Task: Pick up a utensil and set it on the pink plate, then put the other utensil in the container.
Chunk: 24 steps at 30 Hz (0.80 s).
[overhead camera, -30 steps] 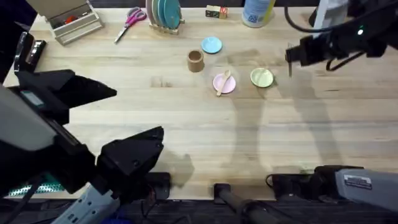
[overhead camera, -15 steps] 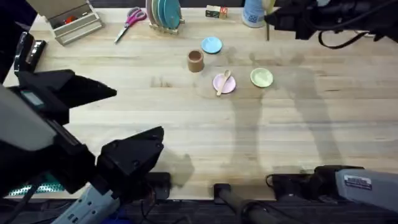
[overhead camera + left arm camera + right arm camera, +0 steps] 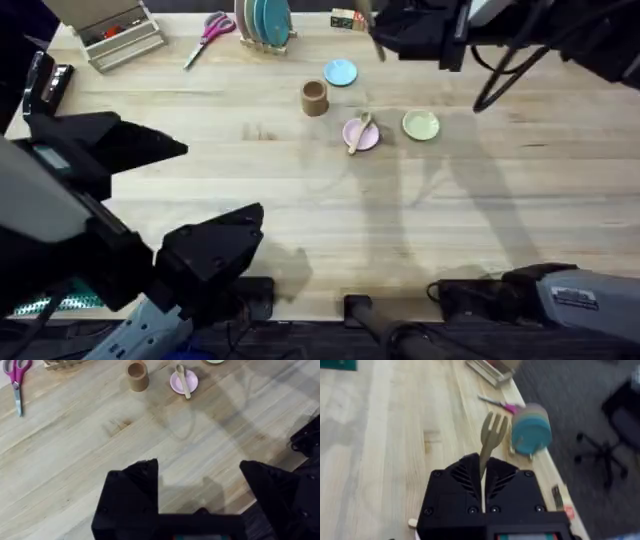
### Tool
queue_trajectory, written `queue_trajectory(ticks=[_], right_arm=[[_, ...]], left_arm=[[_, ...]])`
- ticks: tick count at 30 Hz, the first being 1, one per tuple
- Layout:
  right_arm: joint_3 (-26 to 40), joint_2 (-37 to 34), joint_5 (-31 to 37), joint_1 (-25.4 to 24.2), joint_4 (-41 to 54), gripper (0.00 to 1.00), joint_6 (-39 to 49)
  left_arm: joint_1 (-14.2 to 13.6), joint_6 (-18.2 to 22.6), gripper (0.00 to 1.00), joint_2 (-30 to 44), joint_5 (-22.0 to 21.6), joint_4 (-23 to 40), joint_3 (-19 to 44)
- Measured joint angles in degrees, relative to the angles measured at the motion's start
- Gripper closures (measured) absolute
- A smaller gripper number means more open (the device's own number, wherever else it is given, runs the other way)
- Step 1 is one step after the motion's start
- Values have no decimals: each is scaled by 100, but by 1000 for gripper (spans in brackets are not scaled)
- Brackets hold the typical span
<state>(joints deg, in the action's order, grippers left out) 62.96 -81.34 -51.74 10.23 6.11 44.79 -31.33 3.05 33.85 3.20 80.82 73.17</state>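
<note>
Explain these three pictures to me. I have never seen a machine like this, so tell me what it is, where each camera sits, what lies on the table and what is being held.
This is a robot with two arms, each ending in a two-fingered hand. One picture looks down from above the table; the other two come from cameras on each wrist.

On the wooden table lie a pink plate with a wooden spoon resting on it, a brown wooden cup, a blue plate, a yellow-green plate and scissors.

The right hand is shut on a wooden fork, tines pointing away. The left hand is open and holds nothing.
</note>
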Motion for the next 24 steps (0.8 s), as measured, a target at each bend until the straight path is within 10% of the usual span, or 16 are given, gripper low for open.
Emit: queue_trajectory(ticks=[24], right_arm=[[35,-2010,-403,728,-3005,969,-245]], left_arm=[[0,0,7,0,0,0,0]])
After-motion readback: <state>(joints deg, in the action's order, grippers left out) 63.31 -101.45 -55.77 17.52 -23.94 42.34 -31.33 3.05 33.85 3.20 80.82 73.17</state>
